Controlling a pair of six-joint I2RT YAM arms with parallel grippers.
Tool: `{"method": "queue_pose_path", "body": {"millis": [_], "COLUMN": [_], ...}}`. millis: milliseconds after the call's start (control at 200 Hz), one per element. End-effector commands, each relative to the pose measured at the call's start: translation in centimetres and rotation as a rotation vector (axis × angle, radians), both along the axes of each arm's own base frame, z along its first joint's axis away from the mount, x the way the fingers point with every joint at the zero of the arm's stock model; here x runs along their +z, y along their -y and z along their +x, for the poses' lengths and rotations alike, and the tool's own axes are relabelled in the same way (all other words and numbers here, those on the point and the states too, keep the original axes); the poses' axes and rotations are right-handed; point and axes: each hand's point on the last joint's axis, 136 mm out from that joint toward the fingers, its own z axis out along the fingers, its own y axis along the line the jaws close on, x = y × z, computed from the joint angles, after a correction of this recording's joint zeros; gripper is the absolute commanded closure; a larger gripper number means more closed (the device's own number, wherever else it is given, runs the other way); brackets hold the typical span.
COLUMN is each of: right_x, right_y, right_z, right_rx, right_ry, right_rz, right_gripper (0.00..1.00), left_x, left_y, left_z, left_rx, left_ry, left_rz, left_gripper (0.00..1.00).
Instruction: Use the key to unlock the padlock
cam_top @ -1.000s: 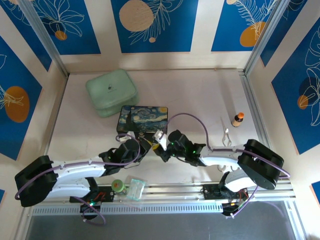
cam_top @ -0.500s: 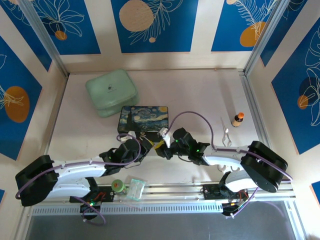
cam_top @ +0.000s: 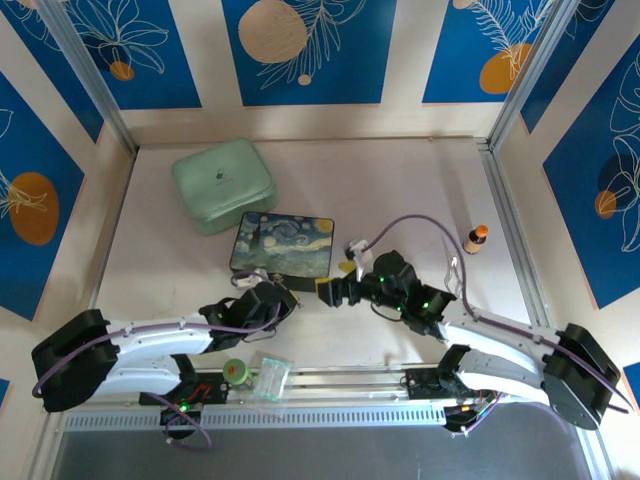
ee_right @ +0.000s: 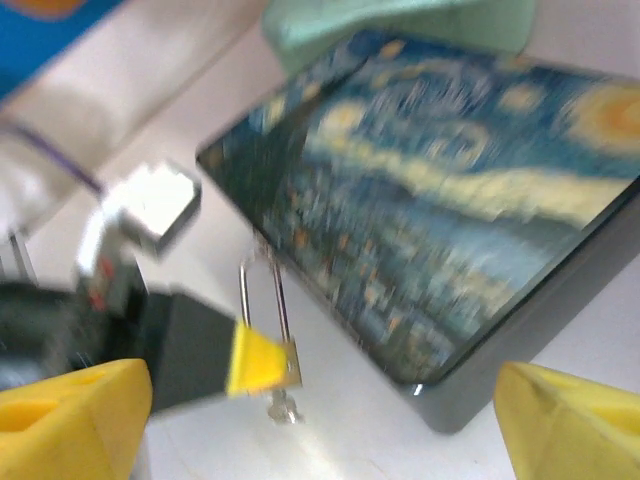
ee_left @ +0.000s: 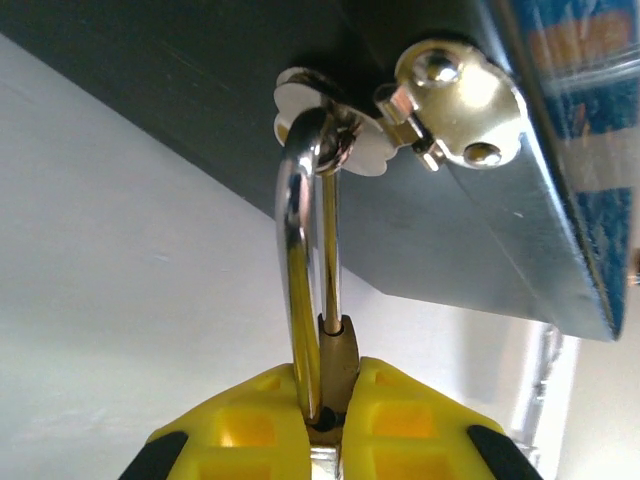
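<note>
Right arm sits farther right than 0.5 s ago, forearm stretched low; right gripper [ee_right: 320,415] gapes wide. Left gripper [ee_left: 330,425] pinches padlock [ee_left: 338,357], shackle hooked through painted box [cam_top: 285,243] hasp [ee_left: 455,90].

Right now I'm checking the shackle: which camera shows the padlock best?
Left wrist: the padlock, pinched in the left pincer, is close, its shackle sharp through the box's latch. Right wrist shows it whole but blurred. The top view: too small to tell.
</note>
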Motion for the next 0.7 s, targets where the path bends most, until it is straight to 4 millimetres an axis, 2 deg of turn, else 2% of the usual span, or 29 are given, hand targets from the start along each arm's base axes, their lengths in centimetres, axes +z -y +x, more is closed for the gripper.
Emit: {"method": "queue_pose_path", "body": {"millis": [0, 115, 220, 340, 525, 645, 695], "right_x": [1.7, -0.7, -2.7, -3.5, -6.7, -7.8, -8.3], "right_y": [1.0, 2.0, 1.8, 0.7, 0.4, -0.5, -0.6], "right_z": [1.7, 3.7, 4.5, 4.9, 5.5, 5.6, 5.7], "right_rx": [-0.12, -0.22, -0.239, -0.225, -0.253, -0.233, -0.233], "right_ry": [-0.103, -0.268, -0.415, -0.404, -0.47, -0.481, -0.489], "right_rz": [0.024, -0.06, -0.071, -0.083, -0.185, -0.221, -0.255], "right_gripper": [0.09, 0.02, 0.01, 0.06, 0.11, 0.11, 0.14], "left_x": [0.0, -0.5, -0.7, -0.8, -0.4, -0.9, -1.3], "left_y": [-0.8, -0.8, -0.4, -0.5, -1.4, -2.7, -3.6], "left_z": [0.2, -0.1, -0.2, -0.3, 0.0, -0.3, -0.4], "left_rx": [-0.029, -0.056, -0.077, -0.096, -0.144, -0.151, -0.152], "left_ry": [0.024, 0.007, -0.003, -0.005, 0.033, 0.021, 0.007], "left_rz": [0.079, 0.113, 0.111, 0.146, 0.261, 0.342, 0.384], "left_gripper": [1.0, 1.0, 1.0, 1.0, 1.0, 1.0, 1.0]}}
